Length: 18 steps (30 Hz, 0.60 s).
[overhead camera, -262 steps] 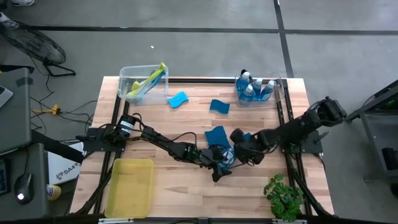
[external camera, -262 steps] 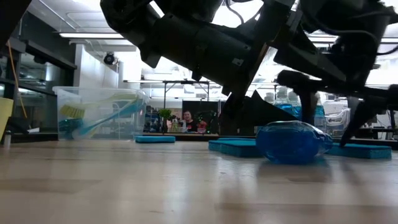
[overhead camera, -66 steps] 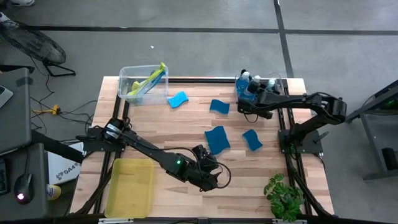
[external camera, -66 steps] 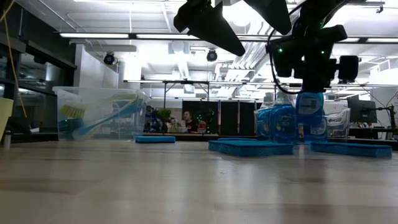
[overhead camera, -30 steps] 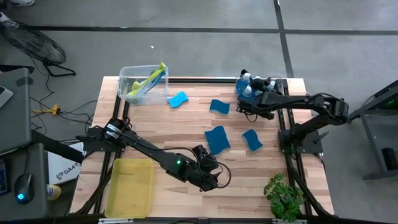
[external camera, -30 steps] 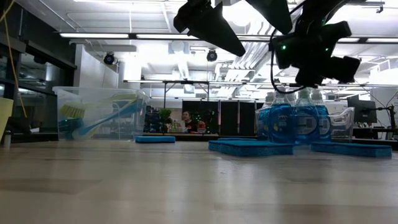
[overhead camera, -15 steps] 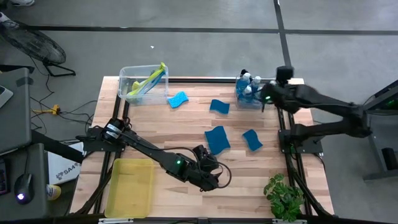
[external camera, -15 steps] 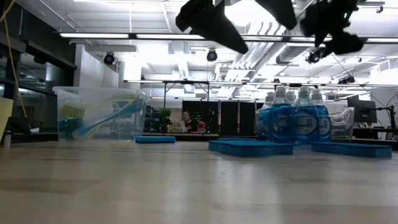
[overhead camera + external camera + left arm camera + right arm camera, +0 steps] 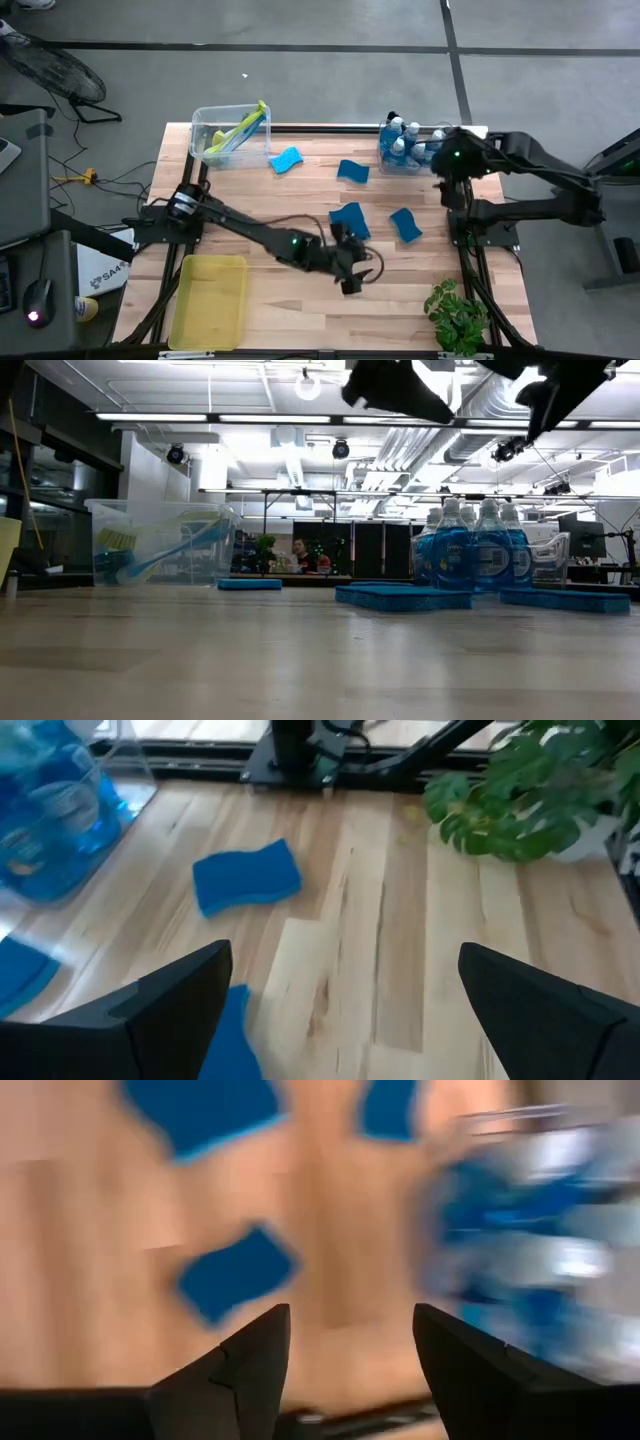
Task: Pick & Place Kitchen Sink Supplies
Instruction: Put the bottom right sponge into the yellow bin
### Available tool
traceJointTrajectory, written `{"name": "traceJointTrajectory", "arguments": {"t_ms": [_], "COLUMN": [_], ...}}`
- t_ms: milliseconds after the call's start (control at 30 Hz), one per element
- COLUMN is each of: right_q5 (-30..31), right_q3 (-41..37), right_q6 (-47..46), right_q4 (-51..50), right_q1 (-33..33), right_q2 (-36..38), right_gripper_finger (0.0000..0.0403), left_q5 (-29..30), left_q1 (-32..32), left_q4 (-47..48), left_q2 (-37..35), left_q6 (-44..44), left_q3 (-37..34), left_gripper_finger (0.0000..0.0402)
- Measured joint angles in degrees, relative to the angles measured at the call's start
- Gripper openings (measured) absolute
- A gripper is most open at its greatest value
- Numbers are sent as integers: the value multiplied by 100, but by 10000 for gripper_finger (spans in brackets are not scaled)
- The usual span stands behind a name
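The left arm has risen since a moment ago: its left tool (image 9: 352, 277), fingers spread wide and empty, now sits higher over the middle of the tabletop (image 9: 400, 300), just front of the central sponge. The right arm has drawn back from the bottles; its right tool (image 9: 445, 172) hangs above the tabletop's right edge, beside the bottle bin, fingers apart and holding nothing.

The yellow tray (image 9: 208, 300) lies at the front-left corner, nothing showing in it. The clear bin (image 9: 200, 128) at the back-left corner holds the dish brushes (image 9: 240, 128), their yellow-green handles leaning over its rim. The second clear bin (image 9: 442, 138) at the back-right corner holds the soap bottles (image 9: 402, 140), standing upright and close together with white caps up; the low view shows at least four blue bottles (image 9: 476, 555) side by side.

Four blue sponges lie loose on the tabletop: one (image 9: 286, 159) near the brush bin, one (image 9: 352, 171) toward the back centre, the largest-looking one (image 9: 349, 220) at the centre, and one (image 9: 405, 224) toward the right edge, all apart from one another.

A potted plant (image 9: 455, 315) stands at the front-right corner.
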<state>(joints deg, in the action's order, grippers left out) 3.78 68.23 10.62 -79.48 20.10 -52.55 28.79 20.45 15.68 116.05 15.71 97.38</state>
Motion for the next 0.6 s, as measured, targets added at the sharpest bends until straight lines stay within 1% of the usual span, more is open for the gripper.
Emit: {"name": "traceJointTrajectory", "arguments": {"t_ms": [67, 167, 267, 367, 433, 467, 533, 600], "right_q5": [-530, -908, -1177, -1220, -1227, -1230, -1107, -1052], "right_q3": [-157, -517, -1055, -1657, -2036, -2187, -2078, -1950], "right_q6": [-91, -117, -4, -3, -62, -105, -148, -157], "right_q4": [-22, -149, -126, -12, 181, 262, 198, 399], "right_q1": [-2, 0, -12, -109, -195, -240, -356, -468], "right_q2": [-5, 6, 17, 13, 12, 6, -98, -107], "right_gripper_finger": [206, 206, 206, 206, 206, 206, 206, 206], "left_q5": [-265, -636, -1099, -1703, -1949, -1983, -2014, -2038], "left_q1": [-183, -471, -748, -970, -1042, -1047, -1035, -1032], "left_q4": [-22, -7, -18, -15, -27, -29, -93, -198], "left_q2": [-9, -39, -52, -50, -50, -50, -50, -50], "left_q6": [-172, -365, -491, -673, -776, -814, -956, -1067], "left_q3": [2, 0, 0, 0, 0, 0, 0, 0], "left_gripper_finger": [385, 385, 385, 385, 385, 385, 385, 385]}}
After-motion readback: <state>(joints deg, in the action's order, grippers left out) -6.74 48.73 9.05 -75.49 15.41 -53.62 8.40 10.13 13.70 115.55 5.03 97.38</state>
